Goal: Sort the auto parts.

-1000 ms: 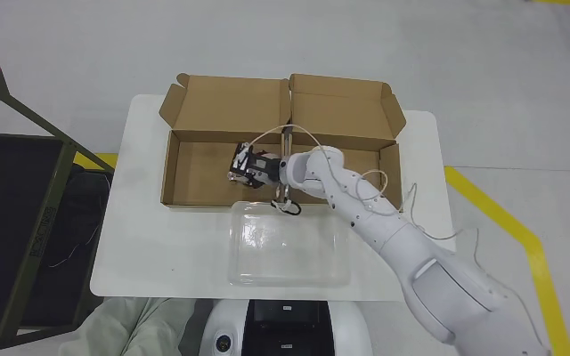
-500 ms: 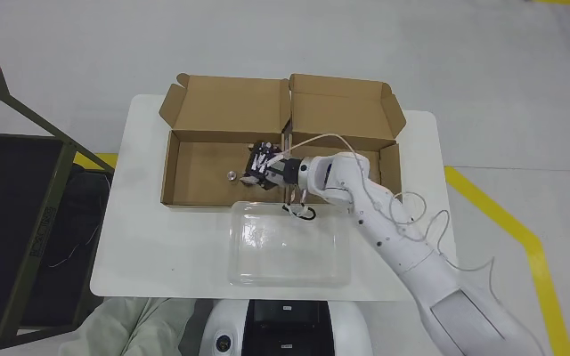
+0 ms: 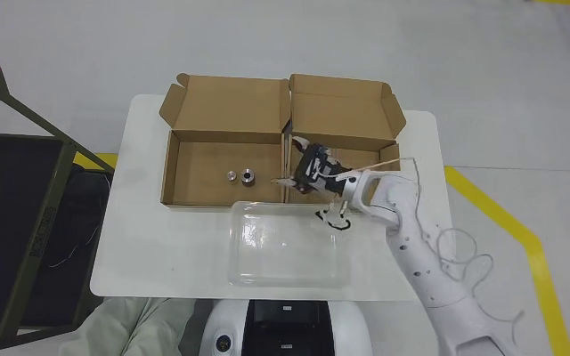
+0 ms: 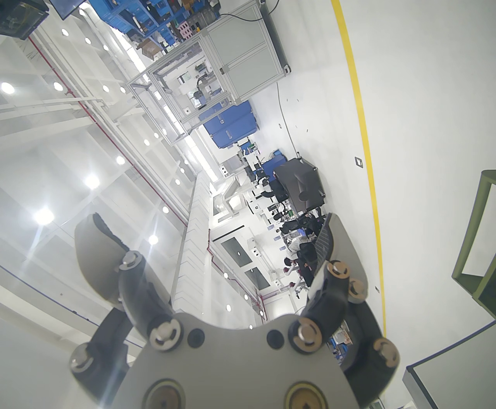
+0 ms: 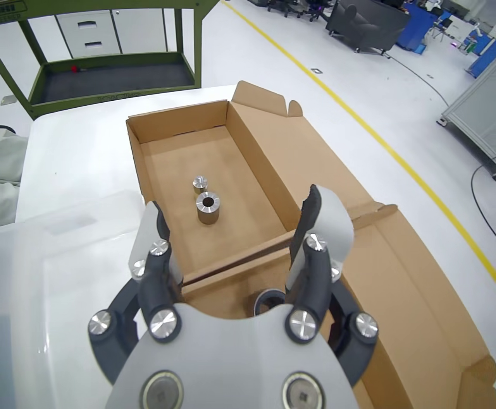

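White table (image 3: 142,231). Two open cardboard boxes side by side on it: left box (image 3: 171,169), right box (image 3: 343,111). Clear plastic tray (image 3: 285,254) just in front of both. Green cart (image 5: 116,73) beside the table, its corner label (image 5: 11,6) illegible. Right gripper (image 5: 232,203) above the right box's end nearest the shared wall, jaws spread wide, nothing held. Left gripper (image 4: 211,224) aimed into the room, jaws wide apart, empty. Bored metal cylinder (image 5: 208,208) upright on the left box floor. Dark ring (image 5: 267,300) in the right box, partly hidden under the right gripper. Small solid cylinder (image 5: 200,184) just beside the bored one.
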`<state>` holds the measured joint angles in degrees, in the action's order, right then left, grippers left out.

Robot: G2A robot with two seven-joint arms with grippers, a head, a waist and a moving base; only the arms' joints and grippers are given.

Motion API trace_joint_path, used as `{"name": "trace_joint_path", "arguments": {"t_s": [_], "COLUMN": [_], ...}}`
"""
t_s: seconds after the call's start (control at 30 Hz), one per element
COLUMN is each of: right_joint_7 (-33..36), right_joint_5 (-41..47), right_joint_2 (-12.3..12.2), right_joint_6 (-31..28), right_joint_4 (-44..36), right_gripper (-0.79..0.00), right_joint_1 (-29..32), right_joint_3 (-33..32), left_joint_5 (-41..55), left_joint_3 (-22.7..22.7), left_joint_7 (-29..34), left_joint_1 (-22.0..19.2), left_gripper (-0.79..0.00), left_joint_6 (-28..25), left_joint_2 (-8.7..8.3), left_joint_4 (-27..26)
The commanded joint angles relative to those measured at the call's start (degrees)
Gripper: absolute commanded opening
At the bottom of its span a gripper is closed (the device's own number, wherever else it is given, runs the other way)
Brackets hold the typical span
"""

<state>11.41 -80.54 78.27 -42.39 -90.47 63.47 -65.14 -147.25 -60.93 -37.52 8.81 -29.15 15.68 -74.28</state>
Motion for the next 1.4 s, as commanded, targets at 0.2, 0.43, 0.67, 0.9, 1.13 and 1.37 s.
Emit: {"name": "trace_joint_path", "arguments": {"t_s": [0.2,0.43,0.67,0.9,1.13,1.37], "right_joint_7": [-1.6,-4.6,-8.4,-11.3,-14.5,-17.1], "right_joint_5": [-1.8,-1.6,-2.8,-4.2,-3.9,-3.6], "right_joint_2": [-2.3,-3.8,-5.0,-6.0,-6.5,-6.8], "right_joint_6": [0.4,0.2,0.4,1.6,3.1,5.4], "right_joint_4": [-9.2,-14.3,-19.5,-26.0,-28.6,-29.8], "right_gripper": [0.0,0.0,0.0,0.0,0.0,0.0], "right_joint_1": [9.6,17.3,24.5,32.6,37.4,40.4], "right_joint_3": [-9.0,-15.7,-21.6,-27.4,-32.0,-34.5], "left_joint_5": [0.0,0.0,0.0,0.0,0.0,0.0], "left_joint_3": [0.0,0.0,0.0,0.0,0.0,0.0], "left_joint_7": [0.0,0.0,0.0,0.0,0.0,0.0], "left_joint_1": [0.0,0.0,0.0,0.0,0.0,0.0], "left_gripper": [0.0,0.0,0.0,0.0,0.0,0.0], "left_joint_6": [0.0,0.0,0.0,0.0,0.0,0.0], "left_joint_2": [0.0,0.0,0.0,0.0,0.0,0.0], "left_joint_4": [0.0,0.0,0.0,0.0,0.0,0.0]}}
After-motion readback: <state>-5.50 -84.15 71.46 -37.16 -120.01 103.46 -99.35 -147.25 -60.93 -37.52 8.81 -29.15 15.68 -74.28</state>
